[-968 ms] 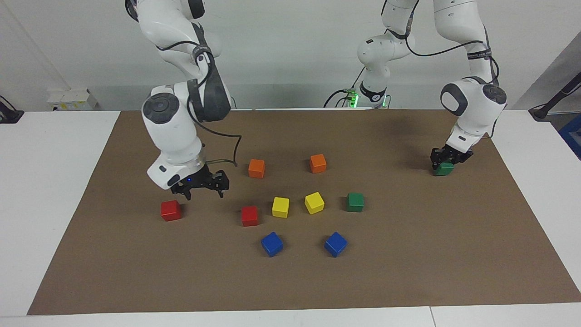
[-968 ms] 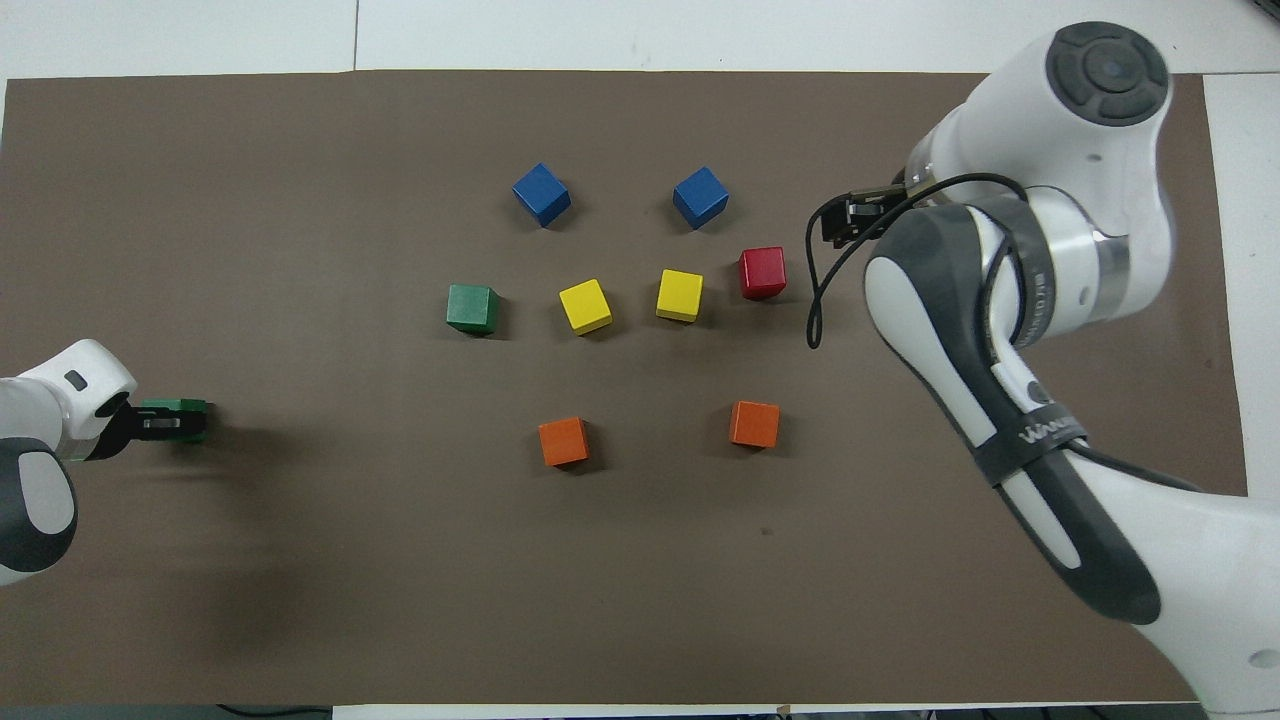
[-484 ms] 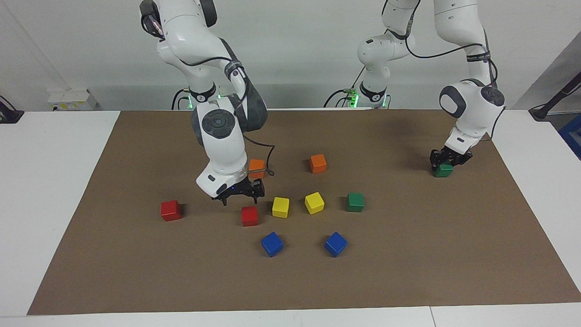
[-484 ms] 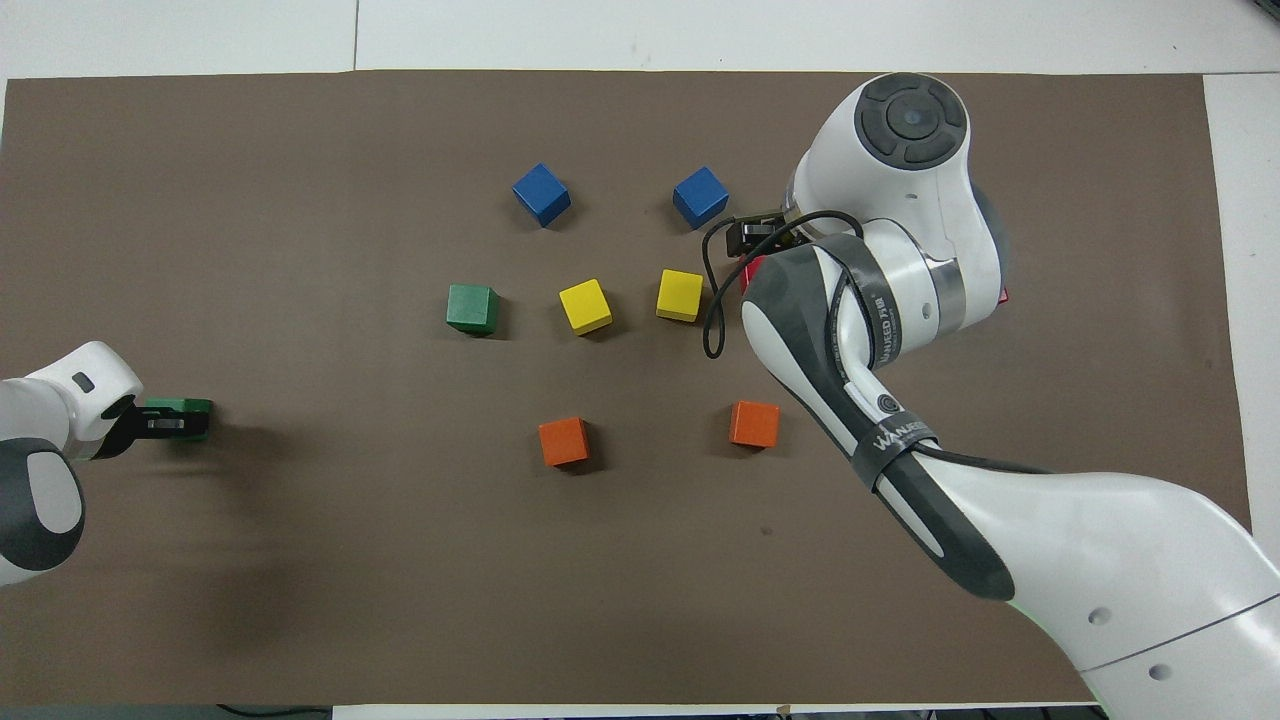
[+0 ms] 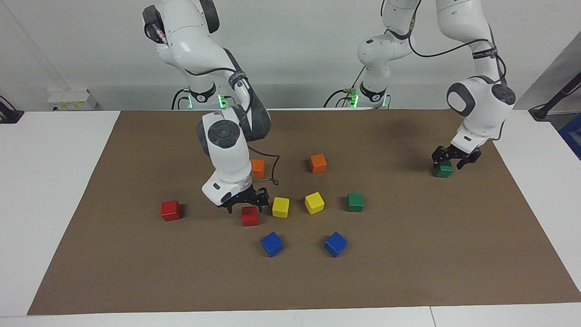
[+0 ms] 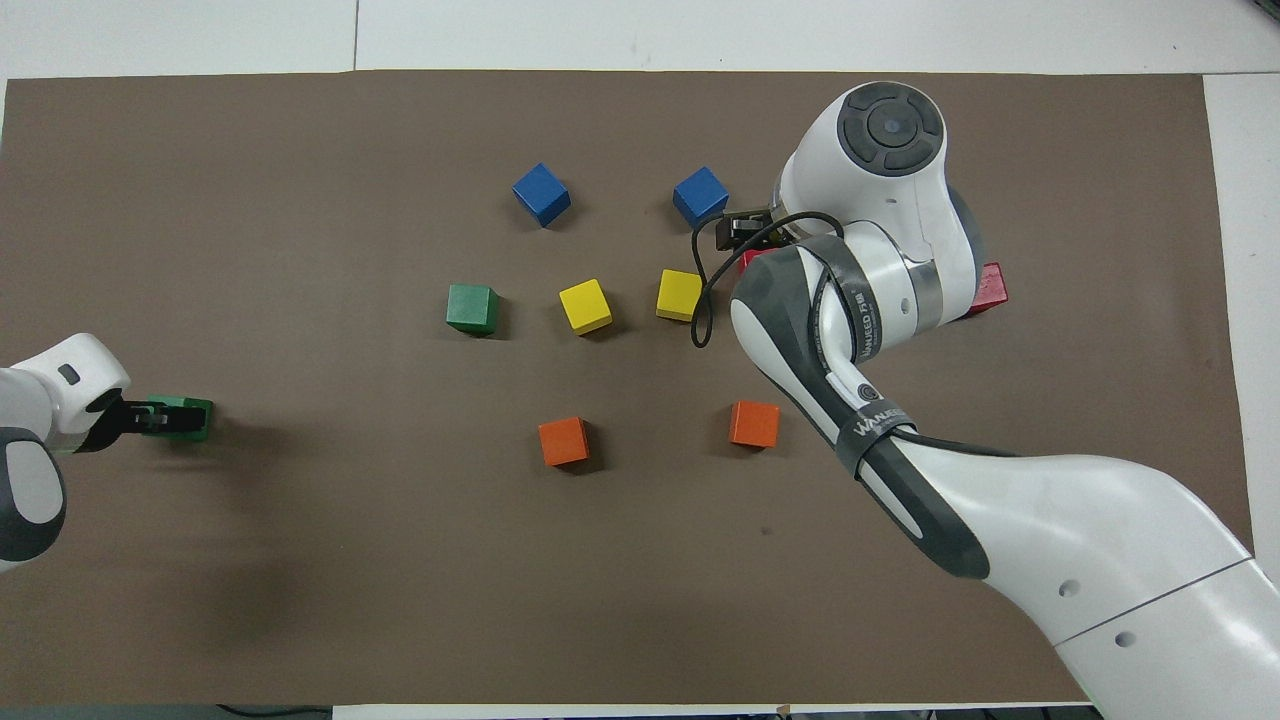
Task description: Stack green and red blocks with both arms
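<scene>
My right gripper (image 5: 245,207) is open and hovers over a red block (image 5: 249,215), with its fingers still above the block's top. In the overhead view the right arm hides most of this block (image 6: 750,260) and the gripper (image 6: 745,228). The second red block (image 5: 170,210) lies alone toward the right arm's end (image 6: 985,290). My left gripper (image 5: 453,160) is open, just above a green block (image 5: 442,170) at the left arm's end (image 6: 188,418). The second green block (image 5: 355,202) stands beside the yellow cubes (image 6: 472,308).
Two yellow cubes (image 5: 280,206) (image 5: 314,202) stand in a row between the red and green blocks. Two orange cubes (image 5: 258,168) (image 5: 318,163) lie nearer the robots, and two blue cubes (image 5: 272,244) (image 5: 335,244) lie farther. All rest on a brown mat (image 5: 408,263).
My right gripper has swung from beside the outer red block to the red block by the yellow cubes and come down over it. My left gripper has opened and risen slightly off its green block.
</scene>
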You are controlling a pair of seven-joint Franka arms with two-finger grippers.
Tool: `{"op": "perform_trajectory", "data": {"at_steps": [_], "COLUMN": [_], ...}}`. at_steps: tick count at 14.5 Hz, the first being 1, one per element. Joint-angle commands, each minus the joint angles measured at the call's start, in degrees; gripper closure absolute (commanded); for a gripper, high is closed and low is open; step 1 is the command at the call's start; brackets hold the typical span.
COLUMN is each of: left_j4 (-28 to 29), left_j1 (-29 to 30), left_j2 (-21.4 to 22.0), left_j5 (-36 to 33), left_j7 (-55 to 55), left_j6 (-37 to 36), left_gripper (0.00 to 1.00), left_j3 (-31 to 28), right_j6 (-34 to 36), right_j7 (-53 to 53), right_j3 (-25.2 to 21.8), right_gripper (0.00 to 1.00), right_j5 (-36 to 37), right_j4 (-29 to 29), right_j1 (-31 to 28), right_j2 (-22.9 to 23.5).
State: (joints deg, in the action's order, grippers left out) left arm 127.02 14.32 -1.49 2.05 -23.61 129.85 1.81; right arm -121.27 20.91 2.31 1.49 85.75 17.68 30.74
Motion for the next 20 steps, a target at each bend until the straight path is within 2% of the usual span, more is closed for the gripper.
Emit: {"op": "perform_trajectory", "data": {"at_steps": [1, 4, 6, 8, 10, 13, 14, 15, 16, 17, 20], "left_j4": [-10.54, -17.41, -17.69, -18.03, -21.01, -21.55, -21.90, -22.43, -23.39, -23.92, -23.93], "left_j1": [-4.28, -14.72, -20.27, -24.15, -27.49, -30.05, -30.23, -31.62, -32.68, -32.95, -34.08], "left_j2": [-0.27, -3.07, -3.43, -5.18, -9.65, -12.91, -14.40, -16.07, -17.92, -19.15, -20.30], "left_j5": [0.76, 0.76, 0.85, 1.46, 1.99, 1.99, 1.91, 1.91, 1.73, 1.64, 1.38], "left_j7": [3.80, 20.29, 28.68, 29.58, 29.85, 30.81, 31.77, 31.96, 31.96, 31.96, 31.96], "left_j6": [-11.35, -13.92, -11.83, -9.88, -8.48, -5.58, -3.92, -2.77, -1.98, -1.27, -0.21], "left_gripper": [0.00, 0.00, 0.00, 0.00, 0.00, 0.00, 0.00, 0.00, 0.00, 0.00, 0.00], "left_j3": [-0.05, -0.05, 0.04, 0.04, 0.04, 0.04, 0.13, 0.04, -0.05, -0.05, -0.05], "right_j6": [-1.51, -3.00, -6.33, -8.97, -10.64, -11.71, -11.53, -11.27, -10.66, -9.87, -0.85], "right_j7": [1.15, 2.29, 2.20, 2.29, 2.29, 2.20, 2.20, 1.94, 1.50, 1.24, 0.71], "right_j3": [0.06, 0.06, 0.06, 0.06, 0.06, 0.06, 0.06, 0.06, 0.06, 0.06, 0.06], "right_gripper": [0.01, 0.02, 0.02, 0.02, 0.02, 0.04, 0.13, 0.35, 0.74, 1.00, 1.00], "right_j5": [-0.35, -0.44, -0.35, -0.35, -0.35, -0.35, -0.26, -0.26, -0.09, 0.00, 0.44], "right_j4": [-0.67, 0.38, 3.36, 6.61, 8.55, 9.70, 9.70, 9.70, 9.70, 9.44, 5.23], "right_j1": [-0.10, 0.16, 0.07, 0.25, 0.25, 0.34, 0.34, 0.34, 0.25, 0.25, -0.89], "right_j2": [1.25, 1.60, 1.60, 0.99, 0.46, 0.46, 0.46, 0.37, 0.37, 0.28, -1.99]}}
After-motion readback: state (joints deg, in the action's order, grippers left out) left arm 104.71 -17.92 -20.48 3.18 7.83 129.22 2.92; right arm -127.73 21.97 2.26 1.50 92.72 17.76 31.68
